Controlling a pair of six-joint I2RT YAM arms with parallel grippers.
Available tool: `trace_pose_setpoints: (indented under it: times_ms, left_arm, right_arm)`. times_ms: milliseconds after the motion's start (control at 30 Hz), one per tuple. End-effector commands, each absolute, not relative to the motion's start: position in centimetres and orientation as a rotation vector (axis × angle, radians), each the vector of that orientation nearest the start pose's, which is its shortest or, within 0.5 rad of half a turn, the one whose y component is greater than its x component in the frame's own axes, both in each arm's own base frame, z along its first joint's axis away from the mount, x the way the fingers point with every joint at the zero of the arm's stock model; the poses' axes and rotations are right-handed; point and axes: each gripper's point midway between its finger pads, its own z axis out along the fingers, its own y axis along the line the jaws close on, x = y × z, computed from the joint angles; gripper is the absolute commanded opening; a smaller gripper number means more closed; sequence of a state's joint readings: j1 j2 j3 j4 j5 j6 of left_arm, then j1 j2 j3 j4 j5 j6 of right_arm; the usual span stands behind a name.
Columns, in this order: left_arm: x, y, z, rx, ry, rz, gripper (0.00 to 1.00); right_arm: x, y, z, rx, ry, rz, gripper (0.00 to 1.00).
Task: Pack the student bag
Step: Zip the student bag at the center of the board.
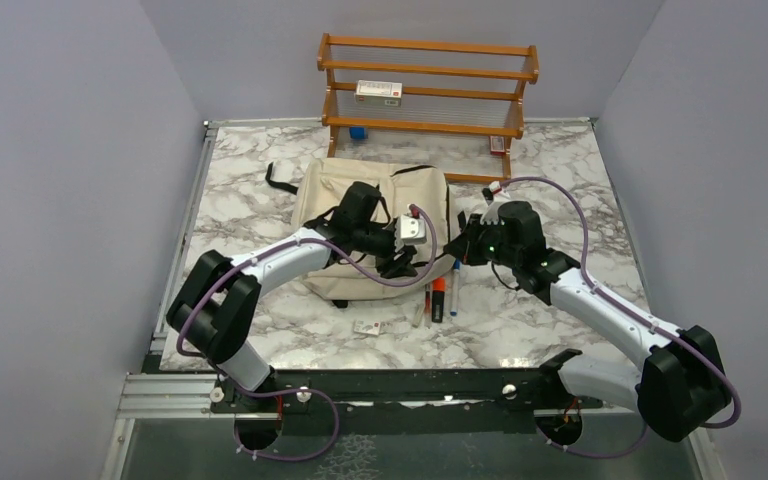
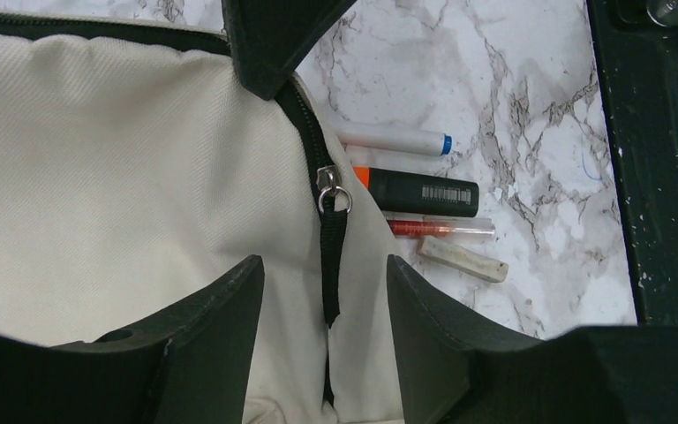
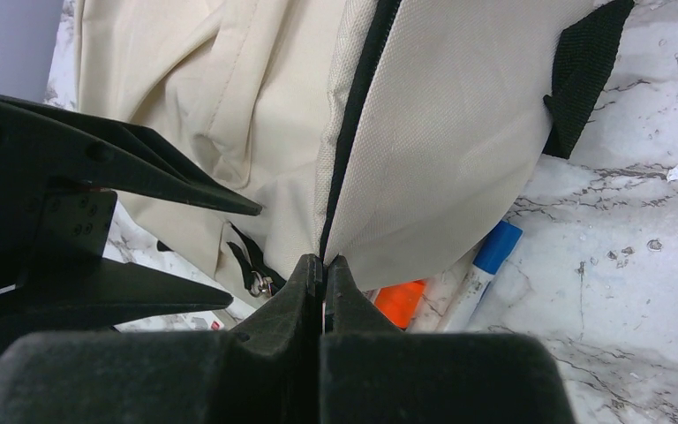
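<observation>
The student bag (image 1: pixel 332 190), cream fabric with black zippers, lies flat in the middle of the table. My left gripper (image 2: pixel 325 265) hovers open over its right edge, its fingers either side of the black pull strap (image 2: pixel 332 238) below the metal zipper pull (image 2: pixel 331 190). It touches nothing. My right gripper (image 3: pixel 324 261) is shut on the edge of the bag (image 3: pixel 441 115), right at the black zipper line, and holds that fabric up off the table. In the top view the two grippers (image 1: pixel 397 265) (image 1: pixel 453 247) sit close together at the bag's near right corner.
Beside the bag lie a white marker with a blue cap (image 2: pixel 397 141), a black highlighter with an orange end (image 2: pixel 419 194), a red pen (image 2: pixel 441 228) and a pale eraser (image 2: pixel 463 259). A small card (image 1: pixel 367 327) lies nearer the arms. A wooden shelf (image 1: pixel 425 85) stands at the back.
</observation>
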State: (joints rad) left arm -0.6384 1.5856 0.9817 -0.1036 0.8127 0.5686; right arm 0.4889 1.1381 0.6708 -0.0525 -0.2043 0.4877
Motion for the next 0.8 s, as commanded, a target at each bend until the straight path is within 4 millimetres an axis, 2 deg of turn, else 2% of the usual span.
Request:
trace_pose_setpoints:
  times_ms: [0, 267, 400, 500, 767]
  left_arm:
    - [24.8, -34.0, 13.0, 1.597, 1.471, -0.997, 0.52]
    - [24.7, -34.2, 12.0, 1.627, 1.511, -1.021, 0.32]
    - [24.6, -34.0, 11.8, 1.644, 1.544, -1.027, 0.14]
    - [24.8, -34.3, 12.4, 1.640, 1.553, -1.035, 0.01]
    - [25.8, -35.0, 14.5, 1.556, 1.654, -1.039, 0.00]
  right_arm:
    - [28.2, 21.4, 15.9, -0.165, 2.113, 0.818, 0.00]
    - [28.1, 21.2, 15.7, -0.160, 2.116, 0.810, 0.00]
    - [28.1, 21.1, 15.6, -0.155, 2.117, 0.803, 0.00]
    - [28.1, 21.0, 15.5, -0.155, 2.117, 0.794, 0.00]
    - [28.1, 20.7, 15.3, -0.166, 2.120, 0.769, 0.00]
